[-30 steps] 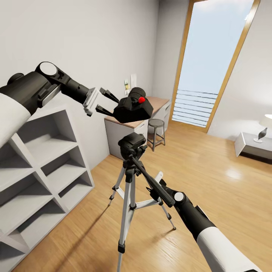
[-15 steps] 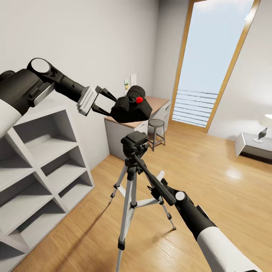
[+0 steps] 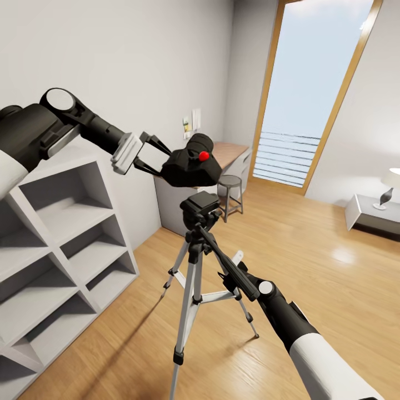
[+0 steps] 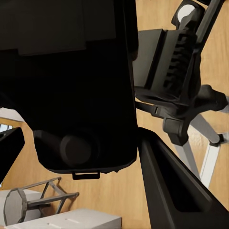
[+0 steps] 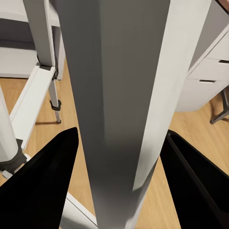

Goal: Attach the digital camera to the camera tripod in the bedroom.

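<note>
My left gripper is shut on the digital camera, a black box with a red button on top. It holds the camera in the air just above the black head of the camera tripod, with a small gap between them. In the left wrist view the camera body sits beside the tripod head, with one finger along its side. My right gripper is shut on a silver-grey tripod leg, which runs between the black fingers.
A white cube shelf stands close on the left. A desk and round grey stool are behind the tripod, by the tall window. A low table with a lamp is at far right. Open wood floor lies to the right.
The left gripper has lowered the camera toward the tripod head and tilted it a little. The tripod head has shifted slightly to the right.
</note>
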Controlling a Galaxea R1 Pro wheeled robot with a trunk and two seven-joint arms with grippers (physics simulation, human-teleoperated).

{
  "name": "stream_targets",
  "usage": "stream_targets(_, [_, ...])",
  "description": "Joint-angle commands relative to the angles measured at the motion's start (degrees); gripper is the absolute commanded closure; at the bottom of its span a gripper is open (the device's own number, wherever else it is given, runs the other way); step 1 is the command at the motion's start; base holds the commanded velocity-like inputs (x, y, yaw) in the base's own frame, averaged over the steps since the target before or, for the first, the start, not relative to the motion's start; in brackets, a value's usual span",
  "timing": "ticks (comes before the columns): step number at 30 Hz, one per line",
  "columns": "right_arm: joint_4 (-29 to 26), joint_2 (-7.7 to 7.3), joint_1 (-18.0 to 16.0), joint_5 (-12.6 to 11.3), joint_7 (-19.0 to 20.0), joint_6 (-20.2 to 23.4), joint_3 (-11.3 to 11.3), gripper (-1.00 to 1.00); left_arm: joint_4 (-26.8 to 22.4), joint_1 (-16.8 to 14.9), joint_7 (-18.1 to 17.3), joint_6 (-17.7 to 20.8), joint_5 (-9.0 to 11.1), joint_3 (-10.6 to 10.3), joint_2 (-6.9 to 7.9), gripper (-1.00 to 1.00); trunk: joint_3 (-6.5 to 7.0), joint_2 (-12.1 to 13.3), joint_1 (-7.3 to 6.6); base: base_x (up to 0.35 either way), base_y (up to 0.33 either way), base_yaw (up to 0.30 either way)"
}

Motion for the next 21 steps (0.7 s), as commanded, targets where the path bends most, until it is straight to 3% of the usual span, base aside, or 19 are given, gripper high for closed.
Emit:
stream_targets(1, [3.5, 0.05, 0.0, -2.9, 0.3, -0.3, -0.2, 1.00, -0.1, -0.2, 0.1, -0.7, 0.5, -0.4, 0.17, 1.00, -0.13, -0.1, 0.05, 0.000, 0.000, 0.000])
stream_targets(9, [3.5, 0.07, 0.0, -2.9, 0.3, -0.3, -0.2, 1.00, -0.8, -1.3, 0.1, -0.9, 2.5, -2.5, 0.42, 1.00, -0.13, -0.1, 0.05, 0.000, 0.000, 0.000])
stream_targets(16, [3.5, 0.26, 0.0, -2.9, 0.2, -0.3, -0.2, 1.00, -0.5, -3.9, 0.1, -1.7, 6.4, -6.1, 0.36, 1.00, -0.13, -0.1, 0.05, 0.000, 0.000, 0.000])
stream_targets(21, [3.5, 0.36, 0.1, -2.9, 0.2, -0.3, -0.2, 1.00, 0.7, -5.3, 0.1, -3.7, 8.9, -9.8, -0.19, 1.00, -0.13, -0.1, 0.05, 0.000, 0.000, 0.000])
